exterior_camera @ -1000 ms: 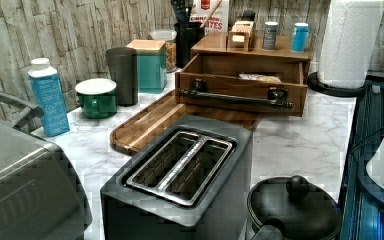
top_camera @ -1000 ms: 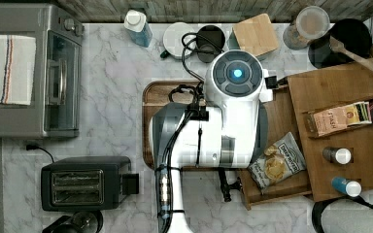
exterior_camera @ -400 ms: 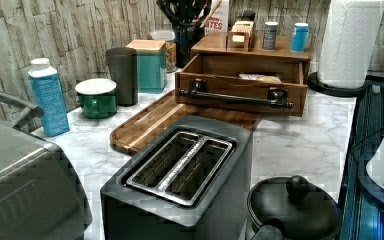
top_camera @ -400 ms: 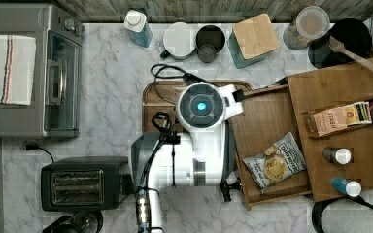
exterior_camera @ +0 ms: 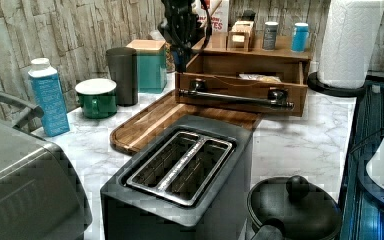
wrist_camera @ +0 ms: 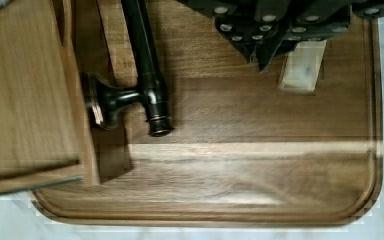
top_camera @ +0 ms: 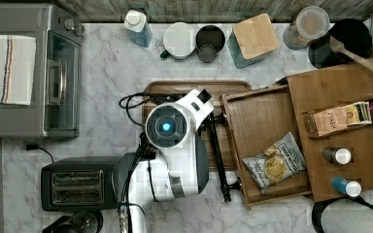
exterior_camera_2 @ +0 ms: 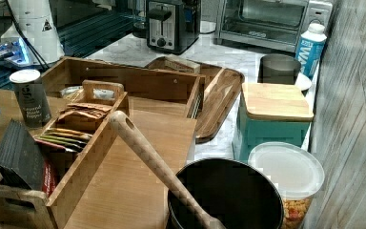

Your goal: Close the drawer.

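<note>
Wooden drawer (top_camera: 264,121) stands open; top view reveals its chip bag (top_camera: 273,166).

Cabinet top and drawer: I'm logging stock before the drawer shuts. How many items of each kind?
Spice bottles: 2
Tea caddy: 1
Chip bag, in the drawer: 1
Total: 4
</note>
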Robot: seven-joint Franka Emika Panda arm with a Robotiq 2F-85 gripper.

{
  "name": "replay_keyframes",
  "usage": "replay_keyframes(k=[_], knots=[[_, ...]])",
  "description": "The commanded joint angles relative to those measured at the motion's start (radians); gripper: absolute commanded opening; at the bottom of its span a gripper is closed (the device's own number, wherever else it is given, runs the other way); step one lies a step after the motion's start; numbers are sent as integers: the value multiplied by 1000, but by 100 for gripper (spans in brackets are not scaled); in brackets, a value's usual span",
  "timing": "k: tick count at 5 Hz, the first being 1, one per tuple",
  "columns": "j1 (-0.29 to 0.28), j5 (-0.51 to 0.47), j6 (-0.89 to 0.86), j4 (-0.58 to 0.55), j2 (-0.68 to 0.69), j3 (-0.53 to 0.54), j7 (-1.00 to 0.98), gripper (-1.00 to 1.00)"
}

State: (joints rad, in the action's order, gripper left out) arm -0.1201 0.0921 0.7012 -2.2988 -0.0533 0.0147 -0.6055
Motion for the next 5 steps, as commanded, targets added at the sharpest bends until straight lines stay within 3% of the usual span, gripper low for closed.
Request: replay_keyframes(k=[1, 3, 5], knots=[[-6, 37, 110, -206, -55, -6, -157, -100], [-3, 30, 201, -317, -55, -2, -137, -100], [64, -21, 194, -294, -34, -98, -467, -100]])
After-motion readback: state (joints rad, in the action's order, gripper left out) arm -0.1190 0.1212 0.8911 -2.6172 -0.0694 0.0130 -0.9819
